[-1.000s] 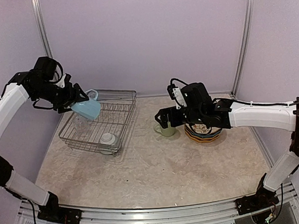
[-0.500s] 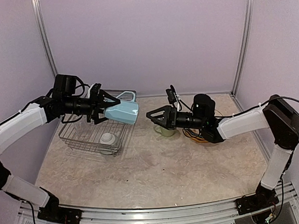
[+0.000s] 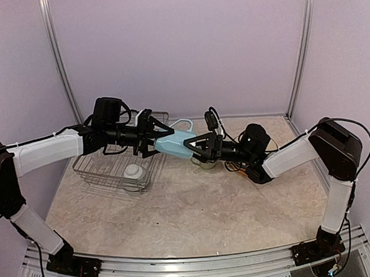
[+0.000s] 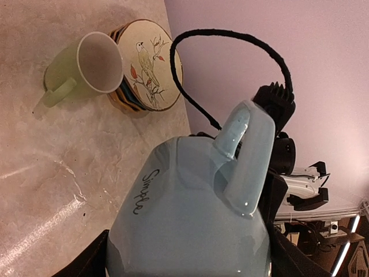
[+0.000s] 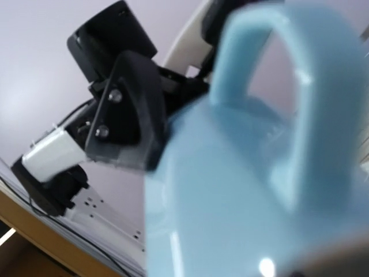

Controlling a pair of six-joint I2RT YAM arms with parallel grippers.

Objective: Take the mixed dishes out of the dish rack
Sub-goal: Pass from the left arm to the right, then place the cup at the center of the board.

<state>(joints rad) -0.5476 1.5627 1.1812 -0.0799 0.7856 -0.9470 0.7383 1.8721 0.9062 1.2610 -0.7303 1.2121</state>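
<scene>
The marbled table (image 3: 196, 219) is bare across its whole near half, from the metal rail (image 3: 180, 264) at the front edge up to the arms, with purple walls (image 3: 179, 51) closing it in at the back and on both sides. The dish rack (image 3: 95, 164) sits at the back left, its left rim close to the side wall and its right rim facing the open middle. The left arm (image 3: 47, 150) reaches across above the rack and the right arm (image 3: 287, 157) reaches in from the right, so that they meet in the air above the middle of the table. The stack of plates (image 4: 124, 98) stands at the back right with the cream plate (image 4: 149, 63) on top. The light blue cup (image 3: 176, 144) hangs on its side between the two arms, clear of the rack's right edge, handle upward. The light green mug (image 4: 81, 72) stands upright, touching or just beside the stack. The small white cup (image 3: 134, 172) rests inside the rack near its front rim. The left gripper (image 3: 155, 142) is clamped on one end of the light blue cup. The right gripper (image 3: 197, 148) has its fingers spread about the other end, and I cannot tell whether they press on it.
</scene>
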